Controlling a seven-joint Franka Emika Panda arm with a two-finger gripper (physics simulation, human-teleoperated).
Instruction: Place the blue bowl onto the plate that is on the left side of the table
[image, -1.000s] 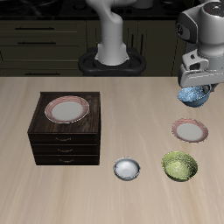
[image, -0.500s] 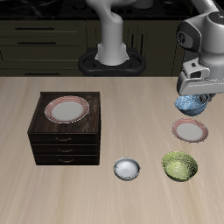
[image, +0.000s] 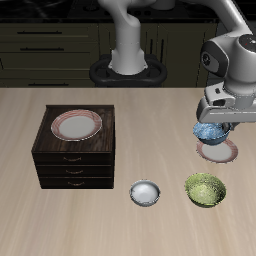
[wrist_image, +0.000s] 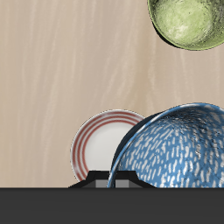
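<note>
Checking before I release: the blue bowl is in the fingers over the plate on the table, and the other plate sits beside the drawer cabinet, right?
Not quite. The gripper does hold the blue bowl over the plate on the table, but the other plate sits on top of the drawer cabinet, not beside it. The exterior view shows this.

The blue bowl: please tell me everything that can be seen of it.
The blue bowl is small and round, glazed in mottled blue and white, and looks ceramic. The gripper holds it at the rim, slightly tilted, in the air. It hangs just above the plate on the table, partly covering it in both views; whether they touch cannot be told. Its inside looks empty.
</note>
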